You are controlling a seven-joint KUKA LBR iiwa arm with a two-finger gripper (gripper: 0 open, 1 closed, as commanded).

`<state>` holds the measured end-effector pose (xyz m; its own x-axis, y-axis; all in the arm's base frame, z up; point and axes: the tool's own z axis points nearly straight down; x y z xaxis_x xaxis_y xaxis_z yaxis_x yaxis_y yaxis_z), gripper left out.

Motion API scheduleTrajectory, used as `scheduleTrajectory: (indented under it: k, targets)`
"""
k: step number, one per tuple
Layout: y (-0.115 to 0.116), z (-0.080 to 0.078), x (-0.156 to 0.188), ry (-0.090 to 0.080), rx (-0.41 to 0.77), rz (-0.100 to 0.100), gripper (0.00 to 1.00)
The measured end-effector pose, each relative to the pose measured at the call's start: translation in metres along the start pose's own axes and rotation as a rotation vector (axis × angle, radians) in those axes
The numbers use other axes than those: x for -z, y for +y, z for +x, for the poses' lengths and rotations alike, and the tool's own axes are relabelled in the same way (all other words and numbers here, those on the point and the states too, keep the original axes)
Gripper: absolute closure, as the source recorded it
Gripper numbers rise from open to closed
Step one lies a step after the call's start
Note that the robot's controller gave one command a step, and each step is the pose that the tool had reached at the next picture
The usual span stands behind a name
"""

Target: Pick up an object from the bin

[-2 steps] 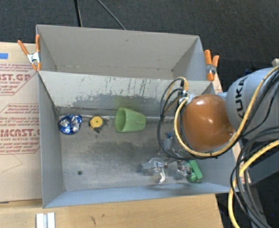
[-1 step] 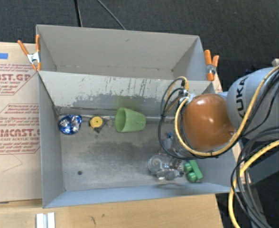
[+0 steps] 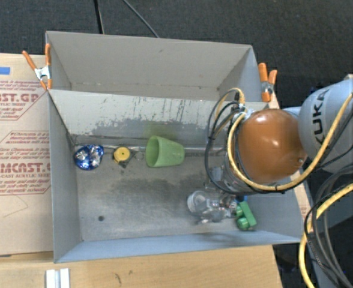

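My gripper is low over the bin floor near the front right corner, under the arm's orange dome. Just to its right a small bright green block lies beside the bin's right wall, touching or almost touching the gripper. A pale green cup lies on its side toward the back of the floor, up and left of the gripper.
A small yellow round piece and a shiny blue ball lie in a row left of the cup, near the back wall. The arm and its cables cover the bin's right side.
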<state>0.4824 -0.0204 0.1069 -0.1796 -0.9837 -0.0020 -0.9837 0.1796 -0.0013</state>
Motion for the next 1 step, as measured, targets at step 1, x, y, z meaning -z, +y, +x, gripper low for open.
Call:
scheduleTrajectory:
  k: [1]
  targets:
    - [-0.0001, -0.0014, 0.031, 0.0, -0.001, 0.0, 1.0]
